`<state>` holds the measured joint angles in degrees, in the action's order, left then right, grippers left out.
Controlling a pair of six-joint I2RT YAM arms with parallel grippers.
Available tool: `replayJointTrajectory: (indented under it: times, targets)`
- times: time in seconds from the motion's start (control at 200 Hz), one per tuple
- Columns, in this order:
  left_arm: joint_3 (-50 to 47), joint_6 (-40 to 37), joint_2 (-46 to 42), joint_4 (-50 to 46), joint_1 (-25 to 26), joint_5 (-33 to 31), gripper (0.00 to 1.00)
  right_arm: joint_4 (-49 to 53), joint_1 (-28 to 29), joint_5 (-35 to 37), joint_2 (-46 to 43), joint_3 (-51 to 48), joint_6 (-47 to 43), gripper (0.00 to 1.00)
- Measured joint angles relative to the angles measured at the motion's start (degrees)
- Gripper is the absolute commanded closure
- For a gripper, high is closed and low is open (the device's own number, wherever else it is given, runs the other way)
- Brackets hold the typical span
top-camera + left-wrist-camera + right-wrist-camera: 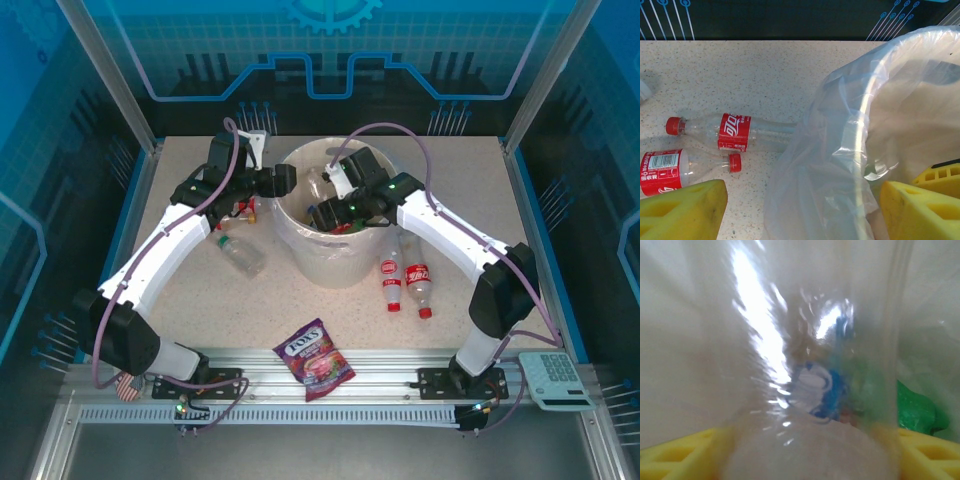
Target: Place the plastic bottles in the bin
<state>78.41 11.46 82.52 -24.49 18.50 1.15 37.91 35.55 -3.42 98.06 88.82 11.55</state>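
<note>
Closest to the lens: clear bottle (810,390), blurred, right up against the right wrist camera, between two yellow fingers (670,457), with the bin's pale inside behind it.
Table: speckled beige table (200,330), fenced by blue panels, with a metal rail along the near edge.
Bin: cream-white bin (330,262), standing mid-table toward the far side, with a clear liner (840,150) draped over its rim.
Left arm: left arm (165,250) curves up the left side to the bin's left rim.
Right arm: right arm (450,235) bends in from the right and ends over the bin's mouth.
Left gripper: left gripper (800,215) has its jaws spread wide with nothing held, and it hangs at the rim above the bulging liner.
Right gripper: right gripper (812,462) is inside the bin's mouth with the clear bottle between its jaws. I can't tell whether they pinch it or stand just clear.
Left of bin: long red-capped bottle (732,132) lies on its side, base hidden behind the liner. The second red-labelled bottle (662,172) is just beside it. The plain bottle (240,253) lies nearer the front.
Right of bin: inner bottle (391,283) and outer bottle (419,285), both red-labelled, lie side by side just beside the bin.
Down in the bin: green shape (917,412), too blurred to name.
Candy bag: purple candy bag (315,358), near the front rail.
Keypad: pale keypad (555,380), at the near right corner.
</note>
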Motion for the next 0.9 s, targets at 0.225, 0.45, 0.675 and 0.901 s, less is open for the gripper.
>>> replayJointTrajectory:
  times: [0.225, 0.45, 0.675, 0.901]
  targets:
    - [0.0, 0.0, 0.0, 0.0, 0.0, -0.1, 0.2, 1.3, 0.0, 0.0, 0.0, 1.4, -0.1, 0.09]
    - [-0.1, 0.0, 0.0, 0.3, 0.0, -0.1, 0.2, 3.7, 0.0, 0.1, -3.3, 5.9, -0.5, 0.05]
    - [-0.2, 0.0, 0.0, 0.4, 0.0, -0.1, 0.2, 5.9, 0.1, 2.0, -11.0, 9.8, -0.5, 0.05]
    - [-0.2, 0.0, 0.0, 0.4, 0.0, -0.1, 0.2, 9.3, -1.5, 7.3, -18.8, 10.1, 0.0, 0.06]
